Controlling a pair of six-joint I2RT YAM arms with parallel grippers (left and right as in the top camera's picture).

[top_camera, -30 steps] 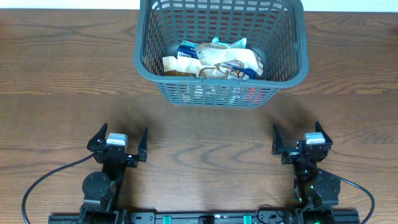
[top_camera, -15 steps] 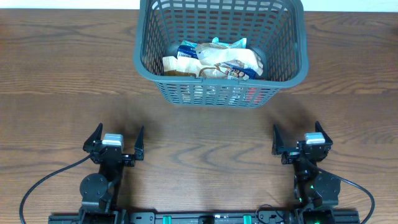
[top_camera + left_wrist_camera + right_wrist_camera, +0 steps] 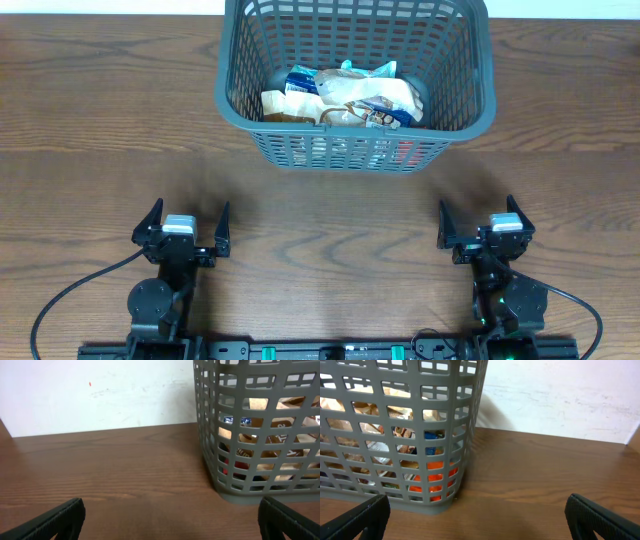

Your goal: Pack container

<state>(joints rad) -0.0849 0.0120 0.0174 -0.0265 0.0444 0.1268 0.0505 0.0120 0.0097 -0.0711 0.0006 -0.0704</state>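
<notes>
Watching from the table side: both arms sit low at the near edge. The left gripper (image 3: pixel 191 206) has its jaws spread wide with nothing between them, and the right gripper (image 3: pixel 477 203) is the same.

Labels: the packets (image 3: pixel 350 95) carry print, but it's too small to read from overhead and chopped up by the lattice in both wrist views. What shows is colour only: white-and-blue wrapper (image 3: pixel 300 80) at the left of the pile, clear bag (image 3: pixel 385 95) with brown contents in the middle, and a red-orange item (image 3: pixel 435 477) low in the corner nearest the right arm.

The container (image 3: pixel 340 150) is a dark grey slotted basket at the far side of the table (image 3: pixel 100 130), upright, with the packets lying on its floor.
- Left jaws: the container (image 3: pixel 240 496) sits ahead and to the right of them, well apart. Its near corner lines up closer to the right-hand finger.
- Right jaws: the container (image 3: pixel 420 505) sits ahead and to the left of them, well apart. Its corner falls between the two fingers, nearer the left one.
- Overhead, it sits ahead of the gap between the two arms.

Brown wood grain runs between jaws and container. A white wall (image 3: pixel 100 395) stands behind the table's far edge. A black cable (image 3: pixel 70 290) loops out to the left of the left arm, and another cable (image 3: pixel 585 305) loops out to the right of the right.
</notes>
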